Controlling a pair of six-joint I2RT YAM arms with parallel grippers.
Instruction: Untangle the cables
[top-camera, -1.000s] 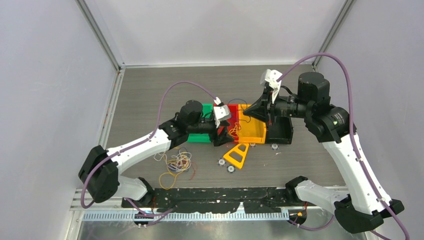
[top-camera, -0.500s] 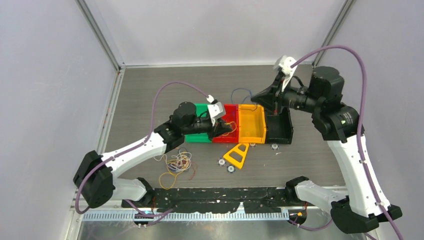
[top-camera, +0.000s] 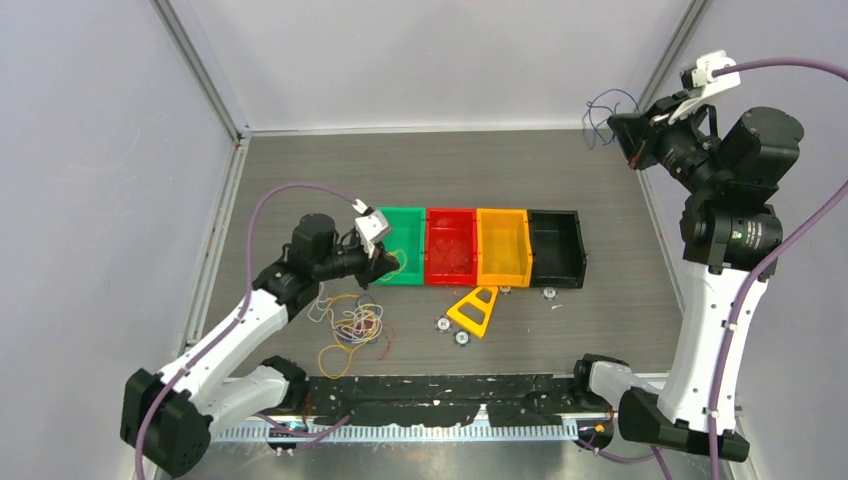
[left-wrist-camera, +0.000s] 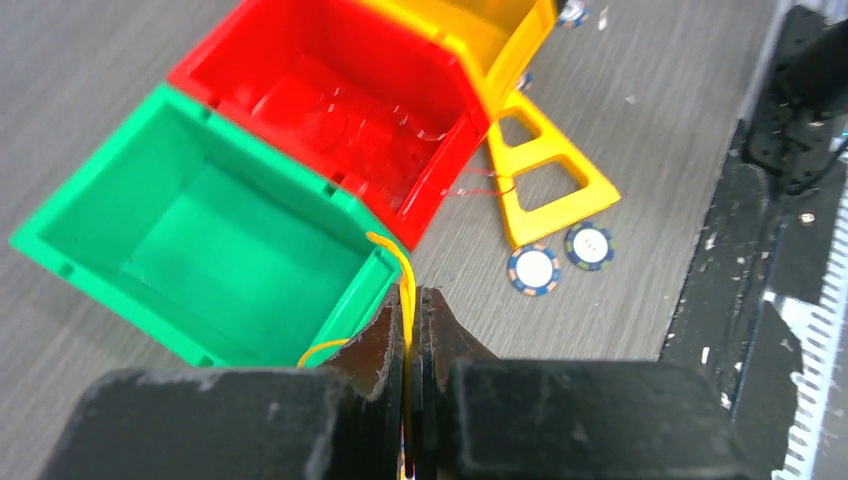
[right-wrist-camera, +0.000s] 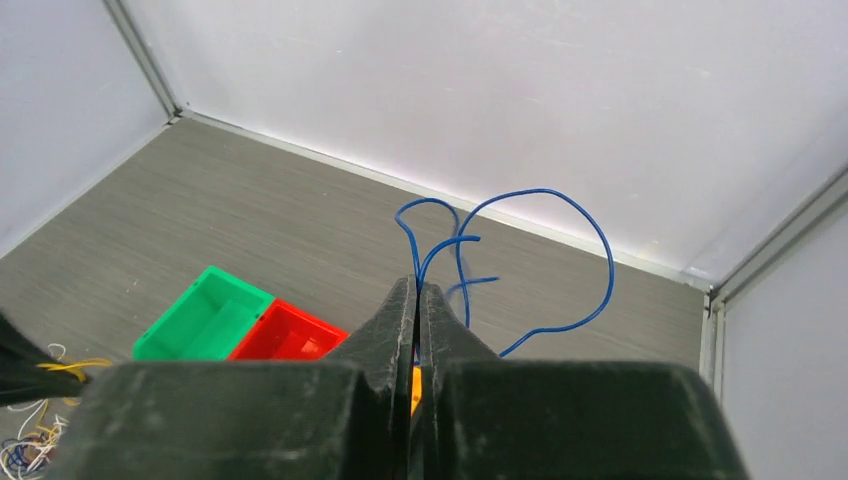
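- Left claw (left-wrist-camera: 412, 300) clamps one thin yellow wire (left-wrist-camera: 405, 272), plain from its wrist.
- Right claw (right-wrist-camera: 416, 292) pinches one looped blue wire (right-wrist-camera: 545, 191).
- Four coloured plastic trays (top-camera: 450, 210) beyond left claw.

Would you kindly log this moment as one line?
left gripper: shut on yellow cable | right gripper: shut on blue cable, aloft | pile: tangled

Fixed view from high behind the near edge, down onto whole table (top-camera: 300, 180), left wrist view close over green tray (left-wrist-camera: 230, 250) and red tray (left-wrist-camera: 290, 70) past left gripper (left-wrist-camera: 410, 297), right wrist view high up, same trays far below
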